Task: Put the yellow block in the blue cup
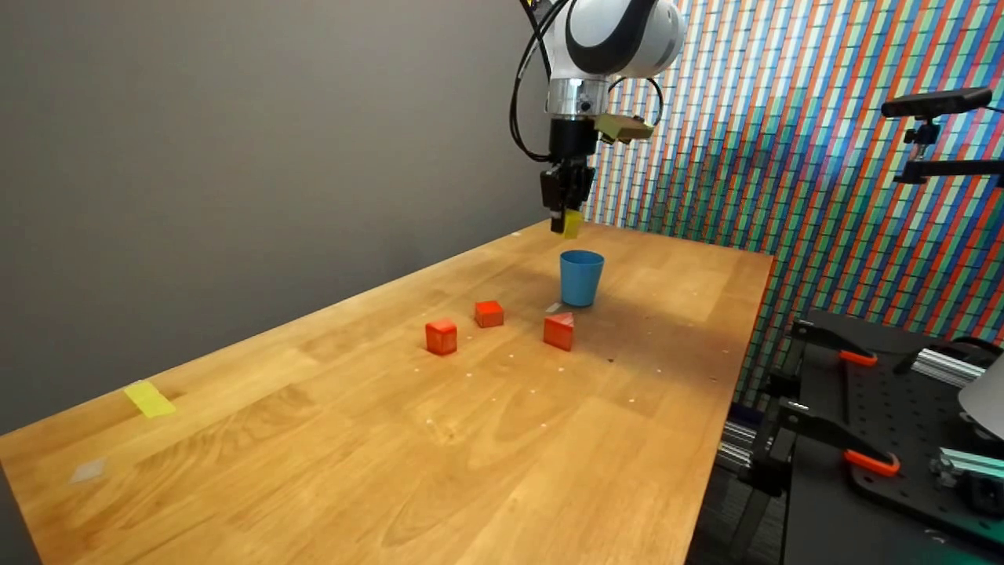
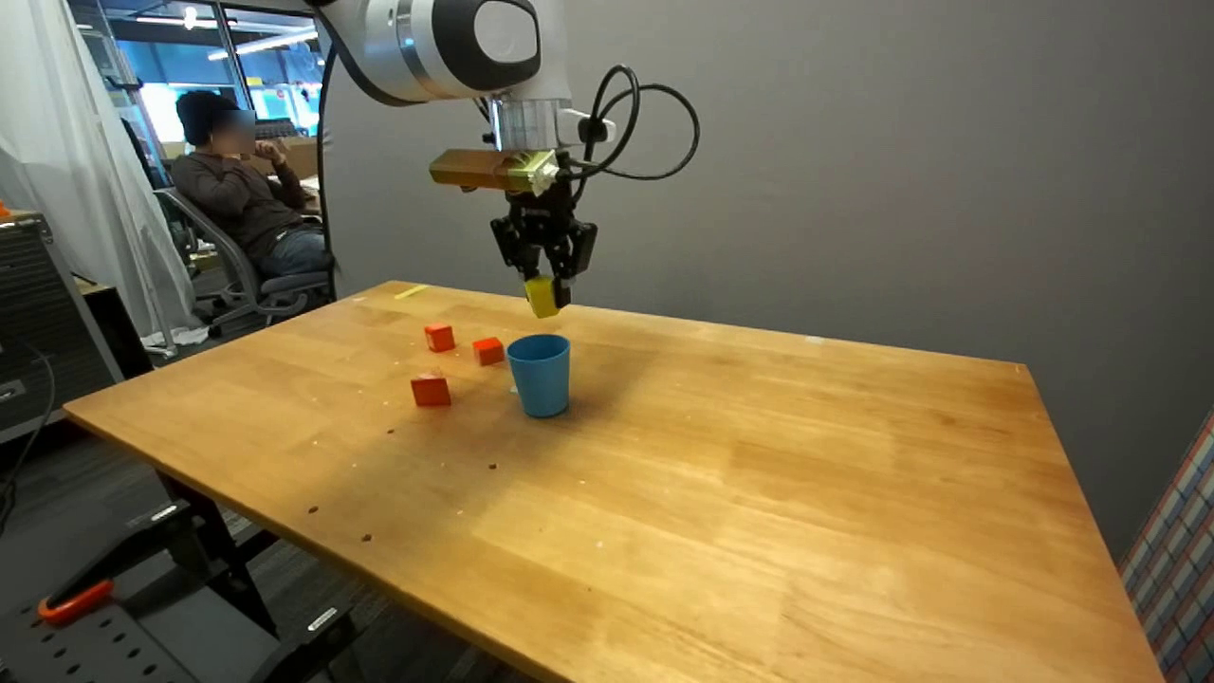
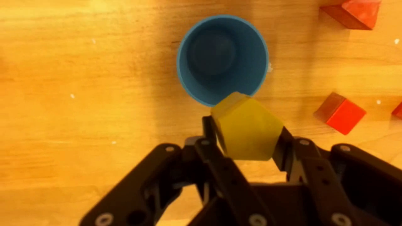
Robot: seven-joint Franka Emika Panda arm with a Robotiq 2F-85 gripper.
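Robotics lab, robot arm (image 2: 436, 52), wooden table (image 2: 759, 531), mounted camera (image 1: 937, 102), perforated plate (image 1: 910, 400), orange-tipped clamps (image 1: 839, 440)

Cup (image 2: 539, 384) stands on table (image 2: 806, 474), beneath block (image 2: 542, 297).

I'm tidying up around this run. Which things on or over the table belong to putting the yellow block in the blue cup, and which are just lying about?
Belongs to the job:
yellow block, held in the air
hand, gripping the block
blue cup, standing upright

Just lying about:
three red blocks
flat yellow strip
pale strip near it
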